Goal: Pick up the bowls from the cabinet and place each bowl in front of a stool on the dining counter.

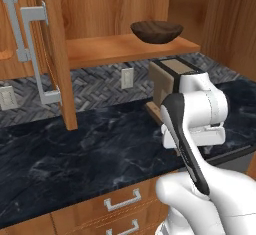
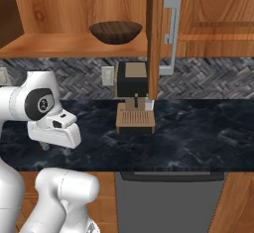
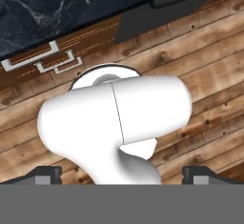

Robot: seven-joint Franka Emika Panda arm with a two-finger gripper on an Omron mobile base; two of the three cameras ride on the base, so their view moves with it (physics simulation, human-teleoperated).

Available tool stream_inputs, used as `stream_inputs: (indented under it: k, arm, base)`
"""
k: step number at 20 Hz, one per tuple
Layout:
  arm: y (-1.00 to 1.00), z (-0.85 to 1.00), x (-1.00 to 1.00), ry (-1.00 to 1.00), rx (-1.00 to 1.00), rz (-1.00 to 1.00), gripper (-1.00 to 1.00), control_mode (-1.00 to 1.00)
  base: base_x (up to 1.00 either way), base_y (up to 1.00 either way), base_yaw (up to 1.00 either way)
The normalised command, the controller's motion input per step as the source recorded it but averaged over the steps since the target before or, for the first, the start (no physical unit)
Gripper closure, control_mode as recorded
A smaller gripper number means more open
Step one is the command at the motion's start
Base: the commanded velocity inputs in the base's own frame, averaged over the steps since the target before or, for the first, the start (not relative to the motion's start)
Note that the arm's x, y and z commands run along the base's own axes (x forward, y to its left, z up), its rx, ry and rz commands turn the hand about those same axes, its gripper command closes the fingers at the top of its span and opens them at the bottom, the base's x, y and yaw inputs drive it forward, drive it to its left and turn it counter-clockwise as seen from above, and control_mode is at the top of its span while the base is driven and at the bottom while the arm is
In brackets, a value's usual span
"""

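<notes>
On the wooden shelf of the open reddish-brown wall cabinet (image 1: 125,49) sits one dark brown wood-grained round bowl (image 1: 156,31), upright and towards the shelf's right end; the right base view shows the same bowl (image 2: 116,31) just left of the open door's edge. No brand, label or legible writing can be made out on any surface. Long grey metal bar handles (image 1: 35,54) are mounted on the panelled doors. Below the shelf, a black and tan coffee machine (image 2: 133,98) stands on the black marble worktop veined in pale grey (image 1: 75,149), against a grey herringbone backsplash with white wall sockets (image 1: 127,78).

The white arm is folded close to its base, with the hand turned downward. In the hand view, the gripper (image 3: 122,175) faces the wooden plank floor (image 3: 209,85) and drawer fronts with small grey handles (image 3: 33,58). Its two dark fingertips (image 3: 45,174) stand wide apart, holding nothing.
</notes>
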Motion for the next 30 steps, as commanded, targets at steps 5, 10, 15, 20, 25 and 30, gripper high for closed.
stream_inputs:
  k: [5, 10, 15, 20, 25, 30]
  arm:
    - [0.00, 0.10, 0.05, 0.00, -0.01, 0.01, -1.00, -1.00]
    - [0.00, 0.31, 0.00, -0.01, -0.14, 0.10, -1.00, -1.00]
    - [-0.10, 0.41, 0.04, 0.00, -0.12, 0.37, -1.00, -1.00]
    - [-0.09, 0.20, 0.01, 0.01, -0.07, 0.48, -1.00, -1.00]
    - [0.05, 0.32, 0.00, 0.01, -0.25, 0.43, -1.00, -1.00]
    - [0.06, 0.36, 0.14, 0.03, -0.20, 0.18, -1.00, -1.00]
  base:
    - [0.00, 0.00, 0.00]
    - [0.00, 0.00, 0.00]
    - [0.00, 0.00, 0.00]
    - [0.00, 0.00, 0.00]
    - [0.00, 0.00, 0.00]
    - [0.00, 0.00, 0.00]
